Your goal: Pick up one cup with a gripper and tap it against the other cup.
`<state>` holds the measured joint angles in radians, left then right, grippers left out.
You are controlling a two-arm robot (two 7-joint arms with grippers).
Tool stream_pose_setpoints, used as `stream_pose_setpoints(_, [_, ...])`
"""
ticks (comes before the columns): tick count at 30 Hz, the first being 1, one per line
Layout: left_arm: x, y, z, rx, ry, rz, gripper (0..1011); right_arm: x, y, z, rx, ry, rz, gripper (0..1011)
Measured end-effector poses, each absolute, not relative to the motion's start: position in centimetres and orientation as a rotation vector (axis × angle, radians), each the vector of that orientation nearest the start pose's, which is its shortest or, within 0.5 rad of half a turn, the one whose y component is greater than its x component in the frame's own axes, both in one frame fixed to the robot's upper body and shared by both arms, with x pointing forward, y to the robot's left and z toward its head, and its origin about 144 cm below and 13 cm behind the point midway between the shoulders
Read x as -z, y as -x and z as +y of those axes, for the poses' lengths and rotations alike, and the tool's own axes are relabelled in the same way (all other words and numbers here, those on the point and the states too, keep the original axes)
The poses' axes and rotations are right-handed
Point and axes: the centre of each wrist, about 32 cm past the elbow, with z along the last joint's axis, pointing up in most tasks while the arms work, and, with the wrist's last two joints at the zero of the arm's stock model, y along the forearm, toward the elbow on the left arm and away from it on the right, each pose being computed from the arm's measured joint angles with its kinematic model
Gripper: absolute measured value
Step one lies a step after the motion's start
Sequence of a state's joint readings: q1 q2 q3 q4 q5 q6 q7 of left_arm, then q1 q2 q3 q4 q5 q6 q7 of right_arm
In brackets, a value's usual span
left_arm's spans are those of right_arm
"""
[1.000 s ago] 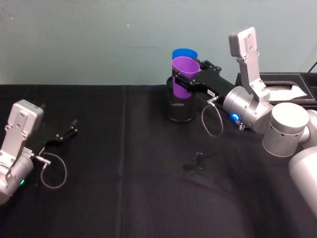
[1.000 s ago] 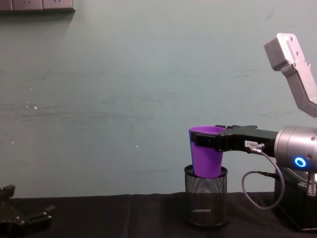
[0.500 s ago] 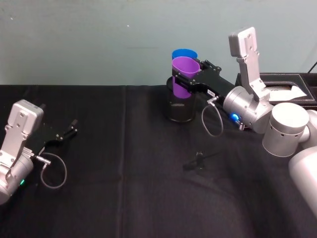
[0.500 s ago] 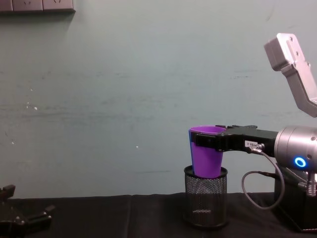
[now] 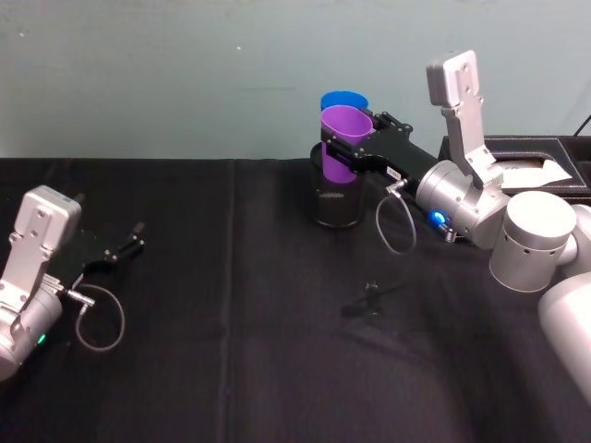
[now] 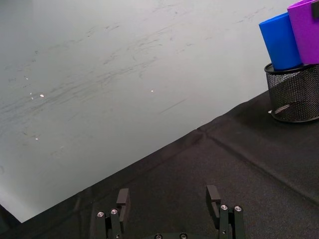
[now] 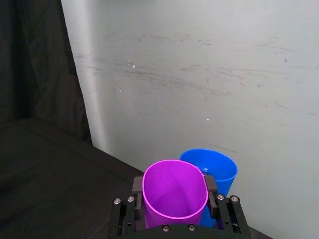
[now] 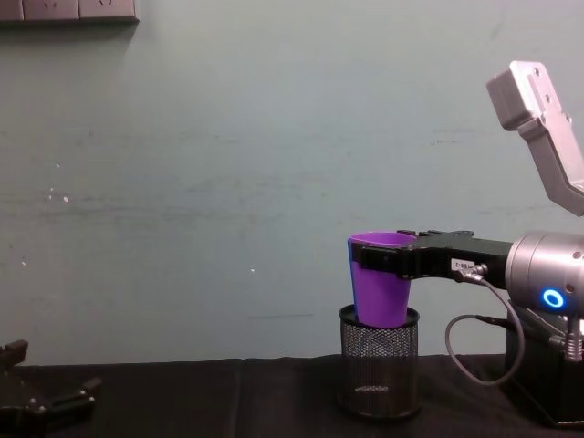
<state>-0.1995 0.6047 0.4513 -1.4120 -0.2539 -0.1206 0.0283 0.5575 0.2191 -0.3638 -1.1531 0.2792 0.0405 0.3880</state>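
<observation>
My right pincer (image 5: 349,152) is clamped on the smooth, tapered purple cup (image 5: 343,137) just below its rim. It holds the cup upright at the far middle of the black cloth surface (image 5: 231,323), base in the air by the rim of a black wire-mesh holder (image 5: 335,201). The purple cup sits right against the glossy blue cup (image 5: 343,98) behind it, and my left pincer (image 5: 129,244) rests spread wide at the left.
</observation>
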Motion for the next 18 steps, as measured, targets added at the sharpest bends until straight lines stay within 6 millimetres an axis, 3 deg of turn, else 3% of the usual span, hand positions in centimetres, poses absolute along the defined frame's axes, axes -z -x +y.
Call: stream_pose_setpoints(18, [-113.98, -48.86, 30.97, -1.248, -0.304, -0.285, 1000, -121.43, -59.98, -21.69, 0.955, 0.061, -0.073, 734])
